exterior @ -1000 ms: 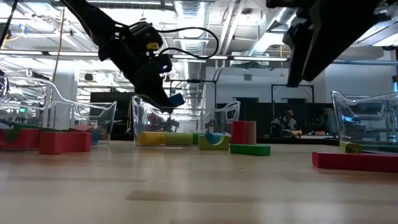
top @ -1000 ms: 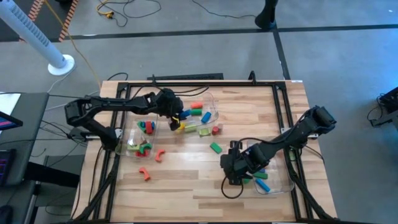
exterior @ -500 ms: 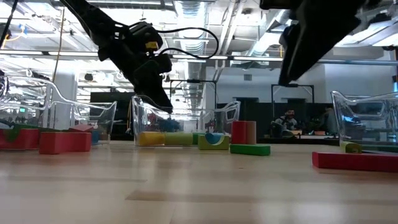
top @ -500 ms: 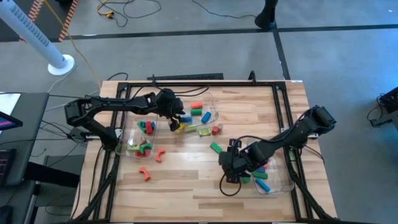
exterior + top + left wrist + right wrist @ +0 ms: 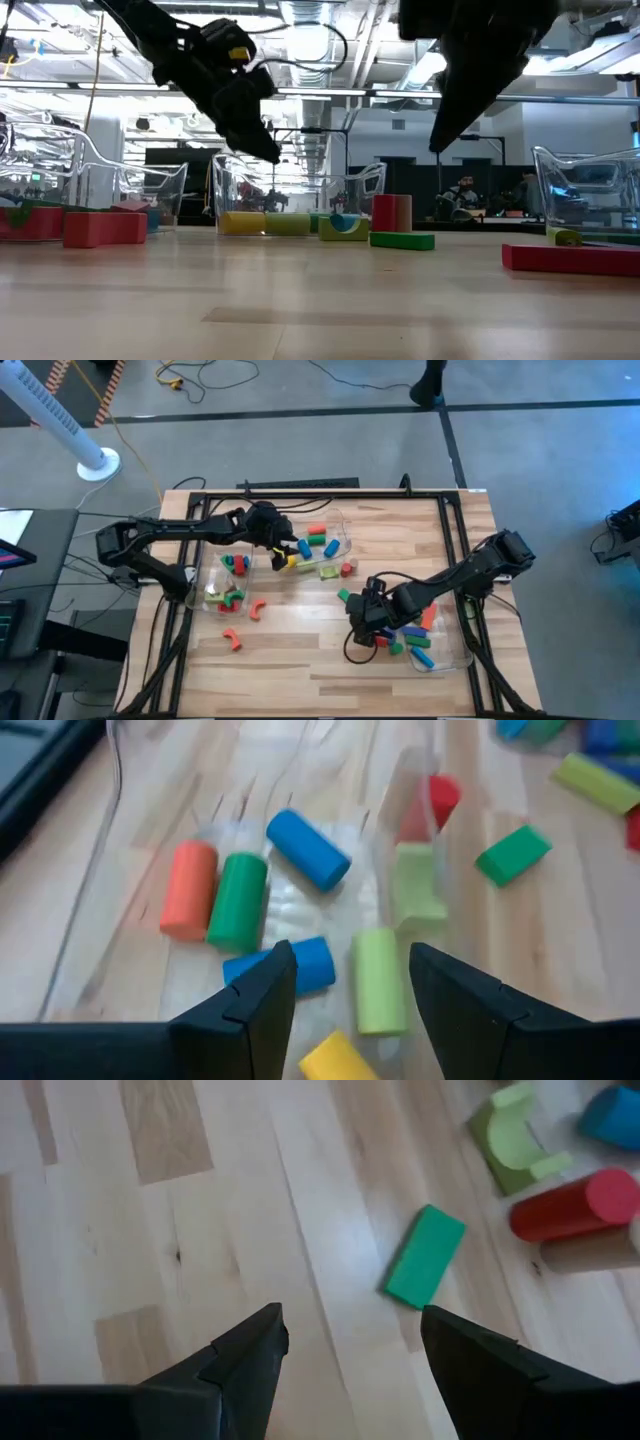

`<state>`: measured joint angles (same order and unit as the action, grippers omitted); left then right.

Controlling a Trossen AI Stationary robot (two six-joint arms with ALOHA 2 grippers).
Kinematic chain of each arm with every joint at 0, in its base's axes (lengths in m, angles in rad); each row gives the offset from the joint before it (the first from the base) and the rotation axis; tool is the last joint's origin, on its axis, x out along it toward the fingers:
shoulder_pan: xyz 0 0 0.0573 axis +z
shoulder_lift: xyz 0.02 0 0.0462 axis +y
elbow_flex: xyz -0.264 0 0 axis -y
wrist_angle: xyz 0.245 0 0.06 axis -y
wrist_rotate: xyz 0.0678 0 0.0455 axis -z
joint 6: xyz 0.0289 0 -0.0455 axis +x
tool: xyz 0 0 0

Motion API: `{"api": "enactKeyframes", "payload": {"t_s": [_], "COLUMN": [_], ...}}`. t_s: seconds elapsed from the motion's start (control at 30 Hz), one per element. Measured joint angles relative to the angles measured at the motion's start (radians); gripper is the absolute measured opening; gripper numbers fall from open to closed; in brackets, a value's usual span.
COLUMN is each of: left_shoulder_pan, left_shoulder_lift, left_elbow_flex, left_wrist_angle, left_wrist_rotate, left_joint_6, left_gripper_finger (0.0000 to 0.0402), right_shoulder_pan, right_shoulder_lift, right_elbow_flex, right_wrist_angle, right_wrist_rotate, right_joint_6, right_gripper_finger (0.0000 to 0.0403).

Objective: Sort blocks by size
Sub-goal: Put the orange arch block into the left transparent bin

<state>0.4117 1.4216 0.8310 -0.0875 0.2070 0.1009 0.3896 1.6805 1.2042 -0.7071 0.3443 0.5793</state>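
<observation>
Blue block dropped into bin | left pincer spread, likely empty | right pincer spread

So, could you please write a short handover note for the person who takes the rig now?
Left gripper: open, empty, above the middle bin, which holds blue, green, orange and yellow blocks.
Right gripper: open, empty, over bare wood near a loose green block.
Left bin: holds red and green blocks.
Right bin: holds several blocks, red, blue and green among them.
Done: many blocks are in bins.
Left: loose pieces on the table, such as the green block, a red cylinder, a green arch and two red pieces near the left bin.
</observation>
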Motion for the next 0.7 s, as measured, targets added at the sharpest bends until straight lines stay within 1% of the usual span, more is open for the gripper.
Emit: {"api": "enactKeyframes", "payload": {"t_s": [0.17, 0.3, 0.47, 0.7], "left_shoulder_pan": [-0.044, -0.112, -0.232, -0.432], "left_shoulder_lift": [-0.078, -0.147, -0.221, -0.286], "left_elbow_flex": [0.0, 0.0, 0.0, 0.0], "left_wrist_angle": [-0.007, -0.034, -0.116, -0.245], "left_wrist_rotate": [-0.001, -0.001, 0.0, -0.008], "left_joint_6": [0.003, 0.019, 0.034, -0.021], "left_gripper_finger": [0.0191, 0.0191, 0.0191, 0.019], "right_shoulder_pan": [-0.021, -0.033, -0.037, -0.014], "right_shoulder_lift": [0.069, 0.127, 0.141, 0.131], "right_elbow_flex": [-0.001, -0.001, -0.001, -0.001], "right_wrist_angle": [0.008, -0.002, -0.007, -0.012], "right_wrist_rotate": [-0.002, -0.004, -0.005, -0.005], "right_joint_6": [-0.008, -0.012, -0.013, -0.02], "right_gripper_finger": [0.0265, 0.0265, 0.0265, 0.0265]}}
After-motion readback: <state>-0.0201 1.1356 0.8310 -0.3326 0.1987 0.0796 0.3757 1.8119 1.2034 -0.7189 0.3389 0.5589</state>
